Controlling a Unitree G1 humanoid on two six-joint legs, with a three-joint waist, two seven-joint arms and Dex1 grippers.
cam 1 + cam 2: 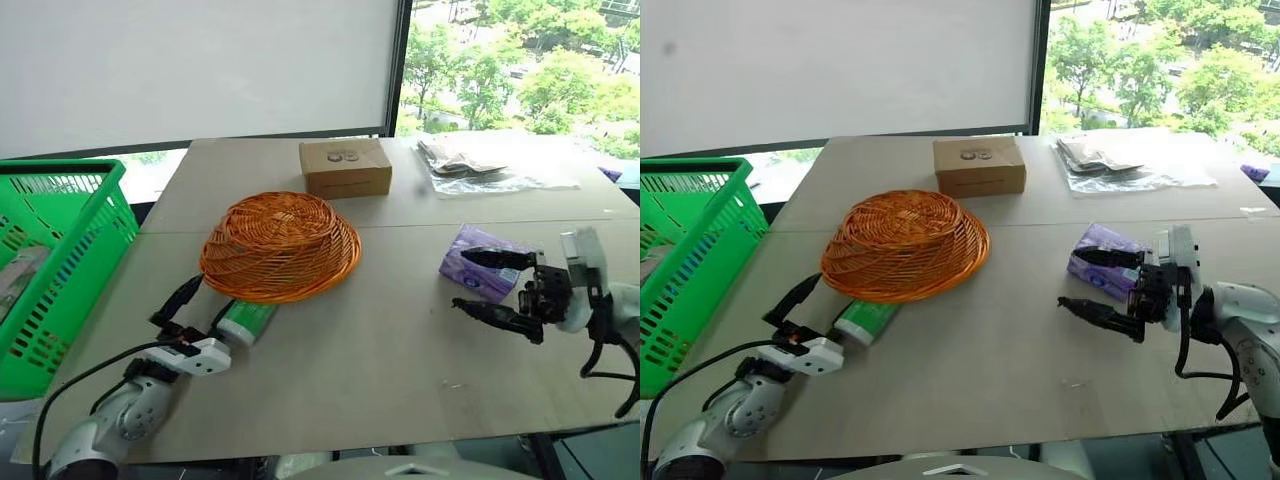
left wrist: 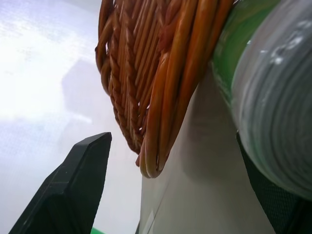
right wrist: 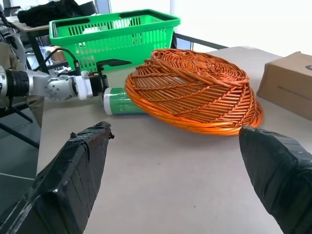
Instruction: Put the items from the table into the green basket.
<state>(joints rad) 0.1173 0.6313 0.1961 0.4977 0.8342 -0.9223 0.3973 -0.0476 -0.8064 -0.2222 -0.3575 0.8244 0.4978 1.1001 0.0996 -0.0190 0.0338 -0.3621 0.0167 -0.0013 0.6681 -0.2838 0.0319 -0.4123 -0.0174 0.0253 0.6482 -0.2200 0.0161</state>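
The green-and-white tube lies on the table, its far end tucked under the rim of an upturned orange wicker basket. My left gripper is open at the tube's white-capped end; the tube sits close against one finger, and the other finger stands apart from it. The purple tissue pack lies at the right. My right gripper hangs open just over the pack's near side, pointing left and holding nothing. The green basket stands off the table's left edge.
A cardboard box and a clear plastic bag with papers lie at the back of the table. The wicker basket sits between my two arms. Pale items lie inside the green basket.
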